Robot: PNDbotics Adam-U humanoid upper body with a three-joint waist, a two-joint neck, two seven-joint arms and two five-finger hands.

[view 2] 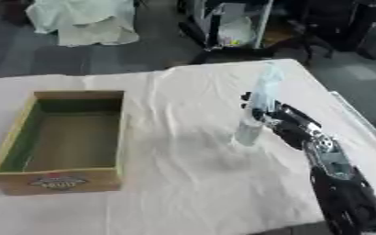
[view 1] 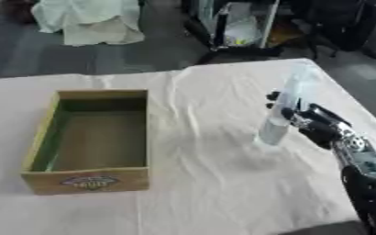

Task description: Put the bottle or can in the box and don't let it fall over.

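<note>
A white cloth [view 1: 215, 183] is covering the whole table, lying slightly wrinkled and giving a soft, matte surface that is probably damping any wobble of what stands on it. On the robot's left side of it, a wooden box [view 1: 89, 180] is sitting open-topped and empty, a long rectangle with thin plank walls, a greenish inner face along one side and a printed label on the near end; it seems to be turned lengthwise toward the robot so the opening is easy to reach from above.

Well apart from the box, toward the right side of the table, the right hand [view 1: 316, 126] is coming in from the lower right on a black arm with silver joints, its dark fingers standing open round the middle of a clear plastic bottle [view 1: 281, 114]. The bottle is tall, slim and pale, nearly see-through, standing close to upright with a slight lean, its base at or just above the cloth; I cannot tell which. The mid-height hand position looks chosen to keep the bottle vertical during the carry, since so narrow a shape would tip easily on landing.

The left hand is not showing in either view.
</note>
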